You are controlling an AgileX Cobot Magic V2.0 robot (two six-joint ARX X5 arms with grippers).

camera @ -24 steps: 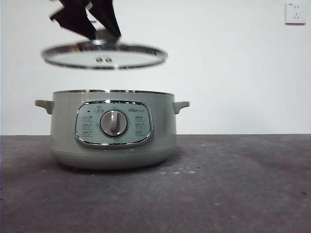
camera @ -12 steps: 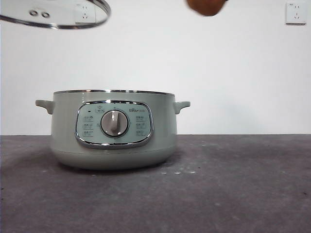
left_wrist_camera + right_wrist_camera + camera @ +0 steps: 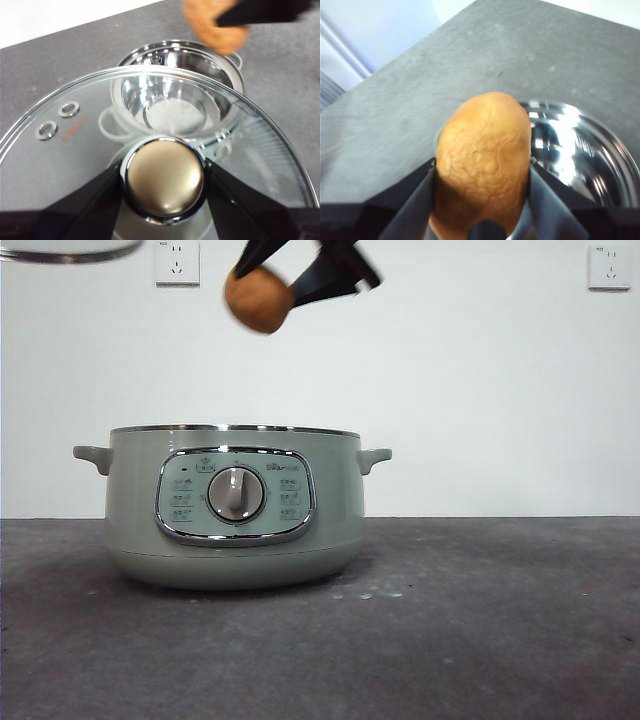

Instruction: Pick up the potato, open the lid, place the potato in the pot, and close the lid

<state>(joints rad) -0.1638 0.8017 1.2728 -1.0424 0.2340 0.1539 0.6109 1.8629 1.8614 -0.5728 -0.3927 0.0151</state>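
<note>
The pale green pot (image 3: 233,505) stands uncovered on the dark table, its shiny inside showing in both wrist views (image 3: 175,95) (image 3: 580,150). My right gripper (image 3: 280,285) is shut on the orange-brown potato (image 3: 258,300) (image 3: 482,160) and holds it high above the pot's opening; the potato also shows blurred in the left wrist view (image 3: 212,30). My left gripper (image 3: 164,180) is shut on the knob (image 3: 164,175) of the glass lid (image 3: 85,130) and holds the lid raised to one side of the pot. Only the lid's rim (image 3: 70,252) shows at the front view's top left corner.
The dark grey table (image 3: 480,620) stretches in front of and to the right of the pot. A white wall with two sockets (image 3: 176,262) (image 3: 607,266) stands behind.
The lid has risen and moved left, almost out of the front view. The potato in my right gripper has come down and leftward to above the pot.
</note>
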